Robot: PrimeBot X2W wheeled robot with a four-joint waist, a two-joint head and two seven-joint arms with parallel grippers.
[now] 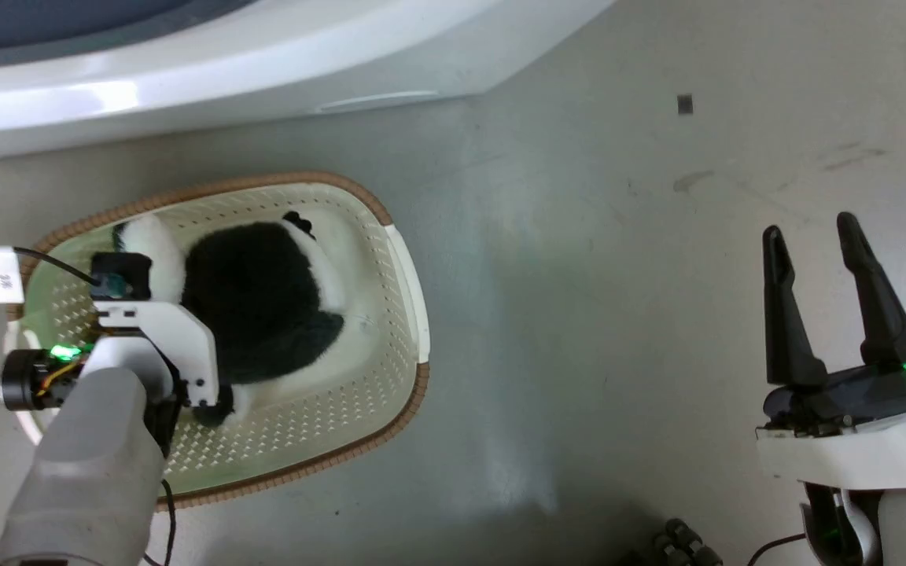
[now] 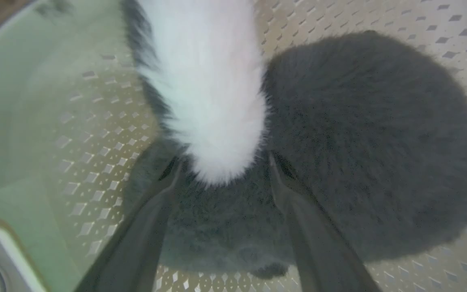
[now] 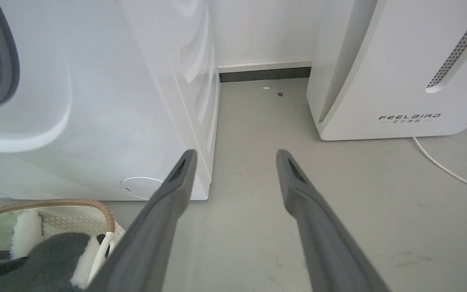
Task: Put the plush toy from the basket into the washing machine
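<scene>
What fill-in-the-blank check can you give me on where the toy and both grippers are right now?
1. The plush toy lies ____ the basket.
2. The open left gripper straddles the tip of the toy's ____ fur patch.
3. In the head view the right gripper, open and empty, hangs over the floor to the basket's ____.
Missing words: inside; white; right.

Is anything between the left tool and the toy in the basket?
Nothing visible does. The left tool is open inside the basket, right at the toy: the end of a white furry patch lies between its fingers, with black fur just beyond the tips.
</scene>
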